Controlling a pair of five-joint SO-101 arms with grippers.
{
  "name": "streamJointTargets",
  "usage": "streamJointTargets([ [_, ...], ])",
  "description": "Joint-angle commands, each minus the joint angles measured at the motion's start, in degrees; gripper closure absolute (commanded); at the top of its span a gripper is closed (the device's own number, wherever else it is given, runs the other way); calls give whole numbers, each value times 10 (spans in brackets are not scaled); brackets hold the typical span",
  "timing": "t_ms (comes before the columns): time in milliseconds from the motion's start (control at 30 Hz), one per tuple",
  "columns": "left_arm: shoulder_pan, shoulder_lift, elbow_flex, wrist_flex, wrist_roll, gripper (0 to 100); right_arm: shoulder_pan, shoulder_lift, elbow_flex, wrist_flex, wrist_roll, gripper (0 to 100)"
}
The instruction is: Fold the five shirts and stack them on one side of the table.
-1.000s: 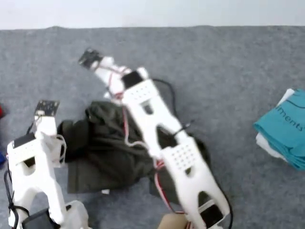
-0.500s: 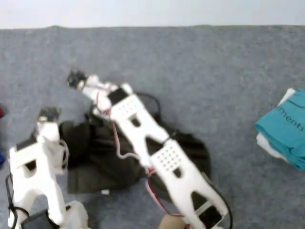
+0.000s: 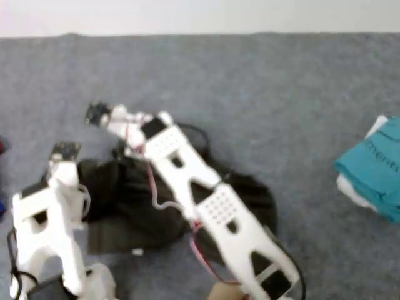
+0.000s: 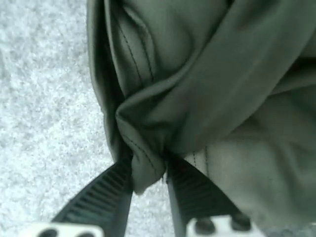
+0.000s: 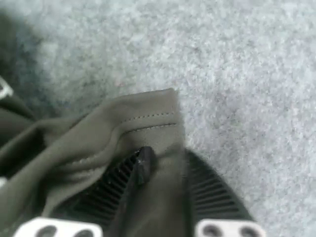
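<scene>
A dark olive shirt (image 3: 125,194) lies crumpled on the grey table at the left of centre. In the left wrist view my left gripper (image 4: 148,167) is shut on a bunched fold of this shirt (image 4: 197,74), just above the cloth-covered table. In the right wrist view my right gripper (image 5: 165,159) is closing on a stitched hem corner of the shirt (image 5: 123,123). The right arm (image 3: 187,181) stretches from the near edge diagonally across the shirt to its far left corner. The left arm (image 3: 47,212) stands at the shirt's left side.
A folded teal shirt (image 3: 375,165) rests on a white one (image 3: 350,190) at the table's right edge. Small red (image 3: 2,147) and blue (image 3: 2,206) things show at the left edge. The grey table surface (image 3: 281,94) stretches open at the back and centre right.
The right arm has swung left and nearer, coming down to the shirt's far corner. The left arm has shifted slightly nearer, still holding its fold.
</scene>
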Motion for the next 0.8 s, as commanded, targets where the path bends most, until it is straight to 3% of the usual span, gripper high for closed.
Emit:
streamJointTargets([
  [0,-1,-9,-7,4,0,934,-13,-7,-28,31,64,987],
  [200,-1,-9,-7,4,0,934,15,-13,-42,93,80,987],
  [533,0,-10,-15,-6,0,934,118,-65,-156,216,81,987],
  [767,0,-10,-44,-4,0,934,186,-103,-153,228,81,987],
])
